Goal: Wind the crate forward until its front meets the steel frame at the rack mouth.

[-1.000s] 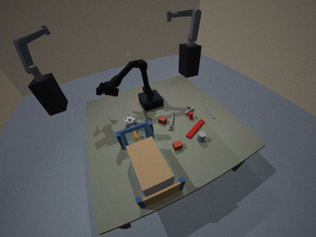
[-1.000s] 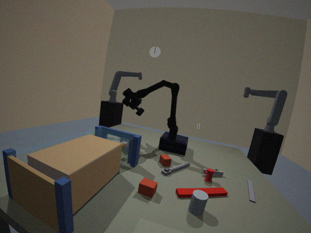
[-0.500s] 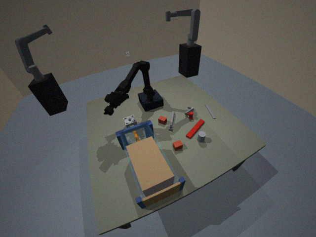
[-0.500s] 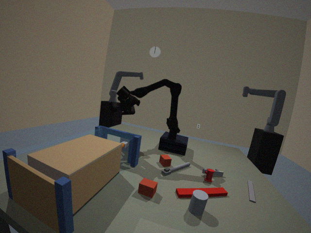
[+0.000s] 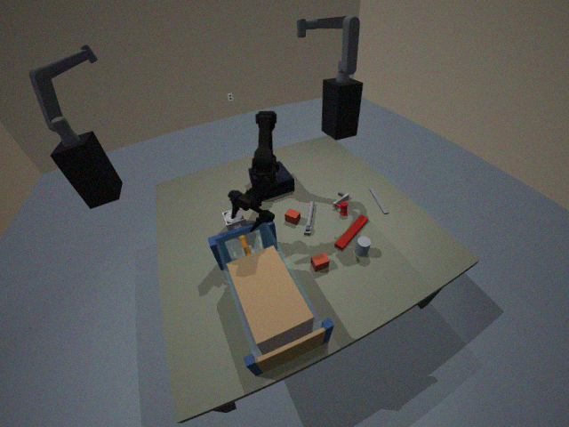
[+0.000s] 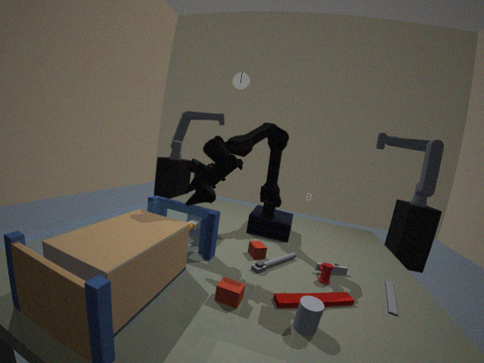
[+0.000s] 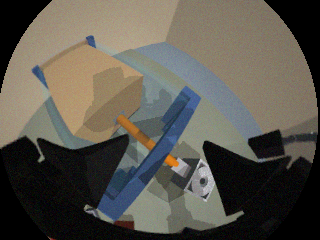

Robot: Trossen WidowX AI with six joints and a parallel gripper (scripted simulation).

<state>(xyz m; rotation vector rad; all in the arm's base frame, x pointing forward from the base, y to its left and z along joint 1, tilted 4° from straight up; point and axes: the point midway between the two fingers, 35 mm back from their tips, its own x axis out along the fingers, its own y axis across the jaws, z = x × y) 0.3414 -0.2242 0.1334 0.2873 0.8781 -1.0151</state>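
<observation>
The tan crate (image 5: 271, 294) (image 6: 117, 242) (image 7: 75, 75) sits flat in the clear-panelled cubby, its front a clear gap back from the blue frame (image 5: 225, 237) (image 6: 211, 234) (image 7: 181, 117). An orange strap (image 5: 245, 245) (image 6: 190, 225) (image 7: 135, 130) runs from it under the frame to the pale winch (image 5: 227, 221) (image 7: 196, 185), whose top hole shows empty. My gripper (image 5: 242, 223) (image 6: 187, 197) (image 7: 166, 142) is open and empty, above the frame and winch. A grey rod with a blocky end (image 5: 309, 218) (image 6: 277, 262) and a grey angled piece (image 5: 340, 199) (image 6: 339, 269) lie on the bench; which is the handle is unclear.
Orange-red blocks (image 5: 292, 216) (image 5: 319, 261) (image 6: 257, 249) (image 6: 229, 292) lie right of the cubby. Farther right are a red bar (image 5: 351, 231) (image 6: 289, 299), red spool (image 5: 343, 208) (image 6: 325, 272), grey cylinder (image 5: 362, 246) (image 6: 308, 316) and flat grey strip (image 5: 379, 201) (image 6: 391, 297).
</observation>
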